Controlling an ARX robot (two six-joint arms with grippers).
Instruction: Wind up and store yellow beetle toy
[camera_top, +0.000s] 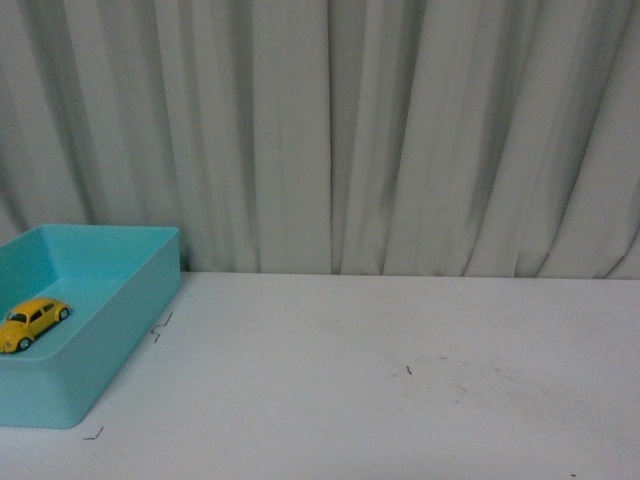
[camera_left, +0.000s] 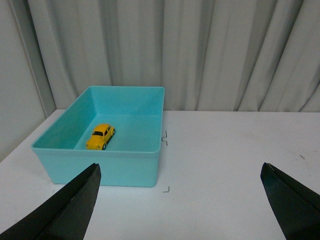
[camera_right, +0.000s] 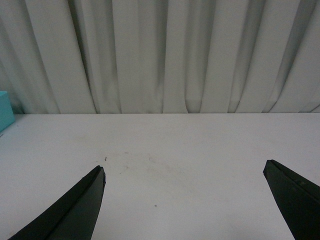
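Glossy rounded yellow beetle toy (camera_left: 100, 136) in smooth teal plastic bin (camera_left: 125, 171), both pincers spread, empty

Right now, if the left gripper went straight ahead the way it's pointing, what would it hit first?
Probably the white table, just right of the teal bin; the left gripper is open and empty. Depth is unclear.

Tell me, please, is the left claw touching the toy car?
Apart. The left wrist view shows the left claw open and empty, with the bin's near wall between it and the car lying inside.
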